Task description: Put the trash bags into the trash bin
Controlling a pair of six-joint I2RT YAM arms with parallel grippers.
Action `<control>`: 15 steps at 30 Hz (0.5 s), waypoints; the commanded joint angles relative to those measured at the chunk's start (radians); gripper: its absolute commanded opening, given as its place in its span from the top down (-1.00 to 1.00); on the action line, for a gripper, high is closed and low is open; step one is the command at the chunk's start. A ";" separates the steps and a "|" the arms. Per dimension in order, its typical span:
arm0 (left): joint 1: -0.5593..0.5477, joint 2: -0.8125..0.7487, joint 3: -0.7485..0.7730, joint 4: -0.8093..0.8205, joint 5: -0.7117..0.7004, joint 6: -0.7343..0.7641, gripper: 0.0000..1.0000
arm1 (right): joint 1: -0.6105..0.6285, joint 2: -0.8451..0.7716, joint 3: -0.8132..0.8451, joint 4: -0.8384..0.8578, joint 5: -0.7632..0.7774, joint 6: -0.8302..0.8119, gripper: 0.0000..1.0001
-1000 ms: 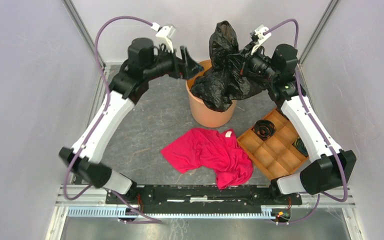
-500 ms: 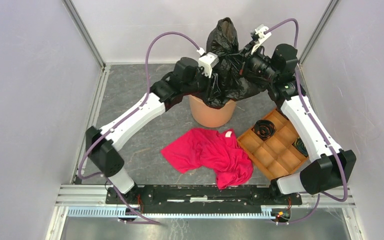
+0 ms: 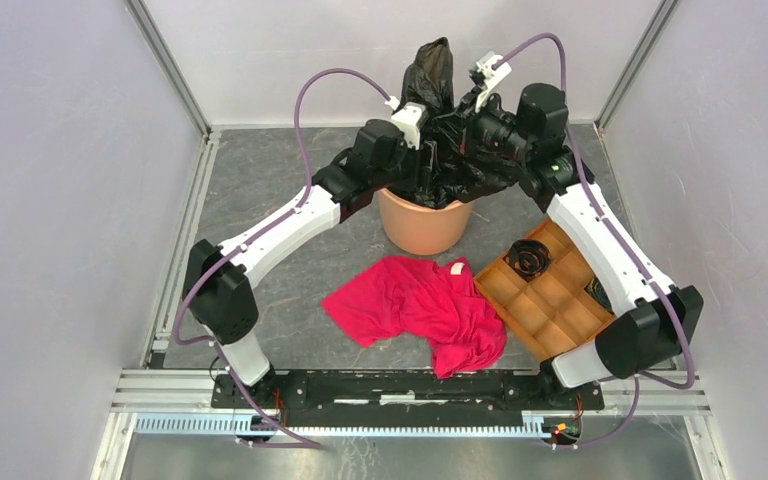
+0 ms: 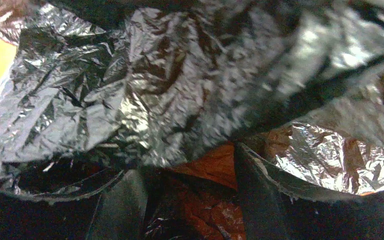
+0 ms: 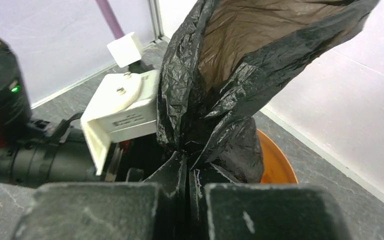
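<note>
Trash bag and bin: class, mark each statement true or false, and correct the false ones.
1. The right gripper is shut on the black trash bag. True.
2. The red cloth lies inside the orange bin. False: it lies on the table in front of the bin.
3. The brown tray sits on the right arm's side. True.
4. The bag is wholly inside the bin. False: much of it bunches above the rim, one end sticking up.
5. The left gripper is far from the bag. False: it is right up against it, over the bin.
</note>
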 commanded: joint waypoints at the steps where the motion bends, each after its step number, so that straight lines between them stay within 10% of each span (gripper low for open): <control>1: 0.012 0.007 0.043 0.063 0.056 -0.029 -0.35 | 0.020 0.033 0.134 -0.112 0.097 -0.093 0.99; 9: 0.025 0.208 0.152 0.115 0.250 -0.112 -0.04 | 0.049 -0.010 0.084 -0.090 0.140 -0.027 0.99; 15: 0.028 0.093 0.132 0.089 0.230 -0.077 -0.25 | 0.050 -0.006 0.077 -0.125 0.195 -0.047 0.99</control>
